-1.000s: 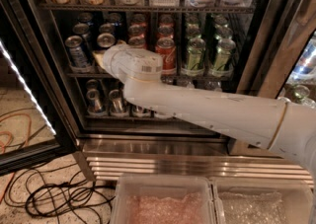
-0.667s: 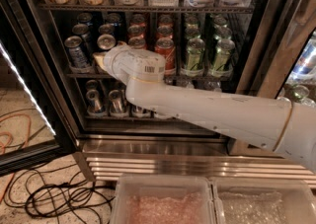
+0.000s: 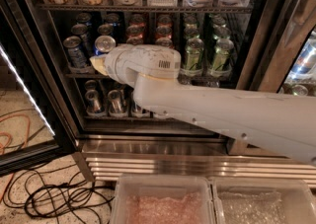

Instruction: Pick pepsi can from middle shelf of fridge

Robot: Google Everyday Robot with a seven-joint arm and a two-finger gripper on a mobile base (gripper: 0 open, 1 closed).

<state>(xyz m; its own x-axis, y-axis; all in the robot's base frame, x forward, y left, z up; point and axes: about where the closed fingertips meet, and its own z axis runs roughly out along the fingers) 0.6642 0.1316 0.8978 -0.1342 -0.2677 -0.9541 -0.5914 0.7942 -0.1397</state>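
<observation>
The fridge (image 3: 276, 30) stands open with its dark interior in view. The middle shelf (image 3: 74, 75) holds rows of cans. The blue pepsi cans are at its left: one in front (image 3: 75, 51) and one beside it (image 3: 104, 44), with others behind. My white arm comes in from the right. My gripper (image 3: 98, 63) is at the shelf's front edge, just below and in front of the second blue can. The wrist hides the cans behind it.
Red cans (image 3: 134, 32) and green cans (image 3: 193, 53) fill the rest of the shelf. Bottles stand on the shelf above, silver cans (image 3: 106, 100) below. The open glass door (image 3: 24, 94) is at left. Cables (image 3: 54, 198) lie on the floor. Two clear bins (image 3: 163, 203) sit at the bottom.
The wrist has moved out and up at the front of the blue cans. The second blue can has moved with it.
</observation>
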